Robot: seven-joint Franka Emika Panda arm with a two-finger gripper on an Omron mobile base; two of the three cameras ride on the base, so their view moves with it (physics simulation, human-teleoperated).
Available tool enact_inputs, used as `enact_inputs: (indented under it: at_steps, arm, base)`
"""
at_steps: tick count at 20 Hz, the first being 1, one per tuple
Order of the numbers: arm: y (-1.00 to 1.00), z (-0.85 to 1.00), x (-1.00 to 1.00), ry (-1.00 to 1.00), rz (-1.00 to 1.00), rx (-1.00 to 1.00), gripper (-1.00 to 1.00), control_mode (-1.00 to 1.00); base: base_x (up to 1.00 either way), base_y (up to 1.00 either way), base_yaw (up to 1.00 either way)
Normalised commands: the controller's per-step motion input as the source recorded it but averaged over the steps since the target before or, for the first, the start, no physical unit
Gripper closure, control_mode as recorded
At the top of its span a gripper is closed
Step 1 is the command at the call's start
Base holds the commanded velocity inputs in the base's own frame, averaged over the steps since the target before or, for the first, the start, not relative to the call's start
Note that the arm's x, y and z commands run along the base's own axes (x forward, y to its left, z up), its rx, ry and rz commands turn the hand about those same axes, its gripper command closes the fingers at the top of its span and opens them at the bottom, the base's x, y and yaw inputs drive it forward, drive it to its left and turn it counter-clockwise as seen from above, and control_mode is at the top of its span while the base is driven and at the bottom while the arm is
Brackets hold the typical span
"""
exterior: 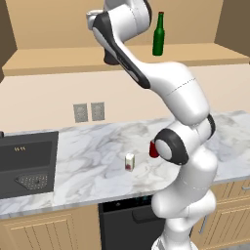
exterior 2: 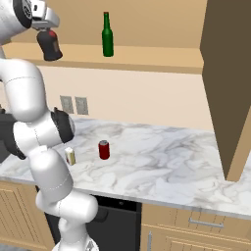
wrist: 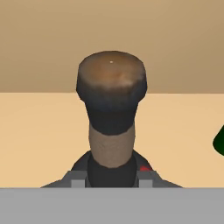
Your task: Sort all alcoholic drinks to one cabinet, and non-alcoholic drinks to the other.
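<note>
**Black bottle held up at the open cabinet, green bottle already inside**

No lettering can be read on anything. The black bottle (exterior 2: 49, 45) carries a small red patch on its belly, the white carton (exterior: 129, 161) a red mark low on its front, and the red can (exterior 2: 104, 150) a plain red wall under a silver top; all are too small or blurred to make out as words.

The gripper (exterior 2: 45, 30) is closed on the black bottle's thin neck and holds it tilted in the air, level with the front edge of the open cabinet's shelf (exterior 2: 147, 56). In the hand view the bottle's brown stopper (wrist: 111, 78) and pale neck rise straight up the middle, with the two finger tips (wrist: 148, 177) pressed close at either side of the neck.

The green bottle (exterior 2: 107, 35) stands upright on the cabinet shelf, red cap on top, to the right of the held bottle and well apart from it. The hand view catches a dark green sliver of it at the right edge (wrist: 220, 140).

The right base view shows the can and carton side by side on the marble counter (exterior 2: 162, 166), the carton left of the can, near but not touching. In the left base view the arm (exterior: 180, 93) covers a small part of the can and hides most of the held bottle. That view also takes in two wall sockets (exterior: 89, 112) and a dark sink (exterior: 27, 163) at the counter's left end.
</note>
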Motion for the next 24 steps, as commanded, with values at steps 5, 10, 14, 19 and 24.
enact_inputs:
  at_steps: [5,10,14,19,24]
  arm:
    - [0.00,-0.03,0.20,0.00,0.00,0.00,1.00,-1.00]
    - [-0.02,-0.05,0.22,0.00,-0.01,0.00,1.00,-1.00]
    - [-0.02,-0.07,0.25,0.00,-0.01,0.00,1.00,-1.00]
    - [-0.04,-0.03,0.26,0.00,-0.01,0.00,1.00,-1.00]
    - [-0.02,-0.02,0.25,0.00,-0.02,0.00,1.00,-1.00]
  base:
    - [0.00,0.00,0.00]
    - [0.00,0.00,0.00]
    - [0.00,0.00,0.00]
    - [0.00,0.00,0.00]
    - [0.00,0.00,0.00]
